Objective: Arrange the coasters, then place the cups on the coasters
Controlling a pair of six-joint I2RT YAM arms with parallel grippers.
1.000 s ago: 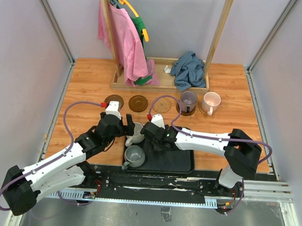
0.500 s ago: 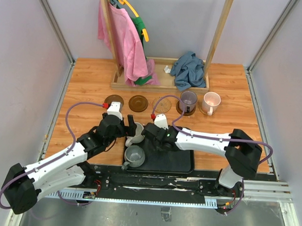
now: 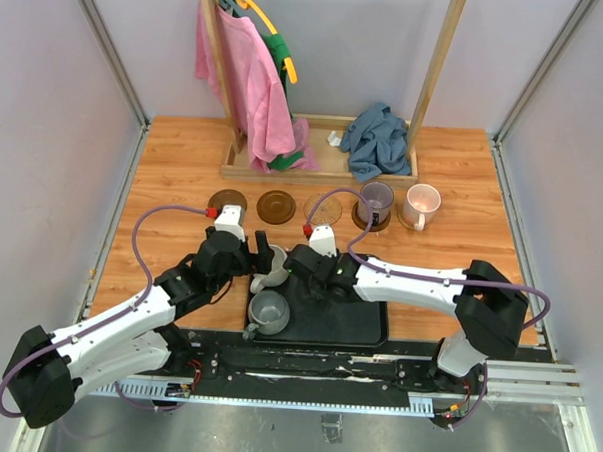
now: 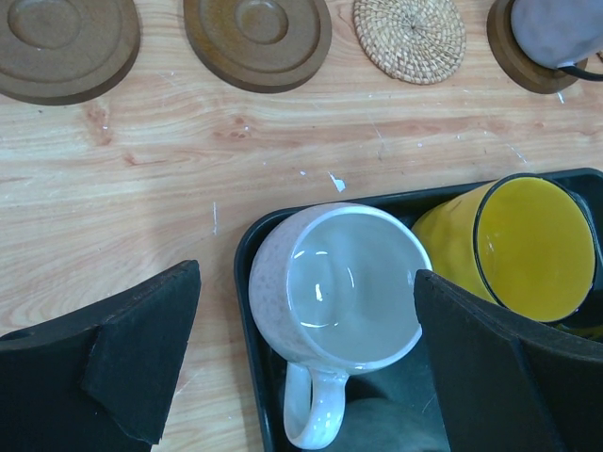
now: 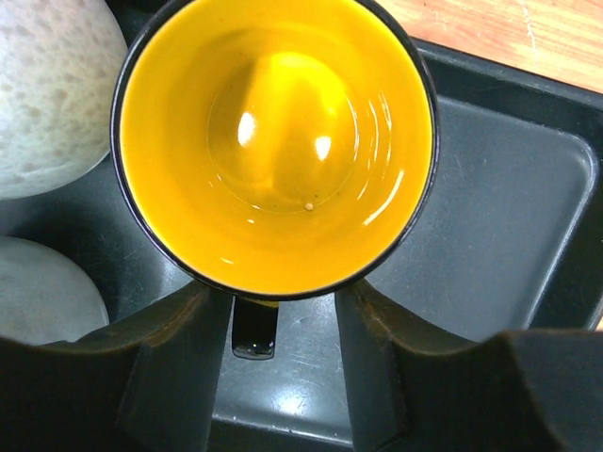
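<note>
Right hand straddles handle of yellow cup, fingers apart, not clamped: handle looks the narrowest grip. Cup upright in tray, frame centre. Left hand spread wide over white cup. 3 bare coasters along top.

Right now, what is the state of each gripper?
Left gripper: open wide, empty, astride the off-white mug.
Right gripper: open around the handle of the yellow mug, not clamped.
</note>
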